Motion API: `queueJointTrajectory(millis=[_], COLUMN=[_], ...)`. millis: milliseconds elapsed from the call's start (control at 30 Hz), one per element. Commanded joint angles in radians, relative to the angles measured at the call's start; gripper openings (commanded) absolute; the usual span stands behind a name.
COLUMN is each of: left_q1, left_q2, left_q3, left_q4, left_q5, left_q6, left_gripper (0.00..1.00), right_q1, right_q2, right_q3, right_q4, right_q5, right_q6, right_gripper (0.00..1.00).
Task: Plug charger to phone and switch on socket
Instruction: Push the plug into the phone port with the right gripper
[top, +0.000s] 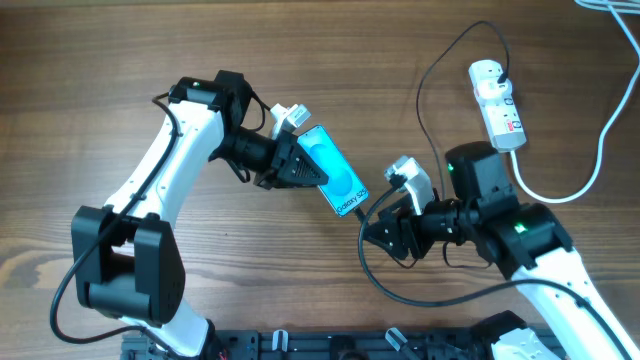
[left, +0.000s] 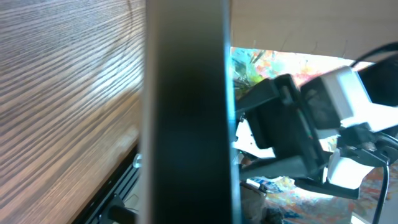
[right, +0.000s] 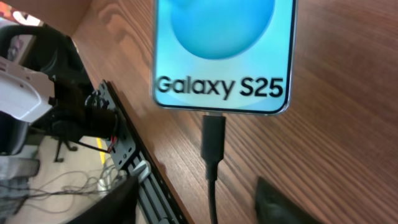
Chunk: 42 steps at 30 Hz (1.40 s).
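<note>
Glossy phone (right: 224, 56), matt grained wood table (right: 348, 93)

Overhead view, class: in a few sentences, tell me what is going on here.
The left gripper holds the Galaxy S25 phone by its top end above the wooden table. The charger plug looks seated in the phone's bottom port. The right gripper sits open behind it, straddling the black cable. The white power strip lies untouched; its switch is too small to read.
</note>
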Motion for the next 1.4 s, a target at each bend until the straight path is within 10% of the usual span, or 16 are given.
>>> queueJointTrajectory(millis=[0, 700, 1367], left_q1=[-0.003, -0.056, -0.237], left_q2=[-0.006, -0.006, -0.006], left_q3=[0.008, 0.008, 0.008], left_q4=[0.005, 0.006, -0.04], left_q5=[0.072, 0.1, -0.008], left_q6=[0.001, 0.029, 0.032], left_gripper=[0.04, 0.04, 0.04], right_q1=[0.003, 0.003, 0.003], right_q2=[0.038, 0.096, 0.096], right_q3=[0.007, 0.007, 0.035], right_q4=[-0.001, 0.082, 0.238], right_q5=[-0.054, -0.027, -0.027], right_q6=[-0.065, -0.053, 0.025], right_gripper=[0.54, 0.05, 0.04])
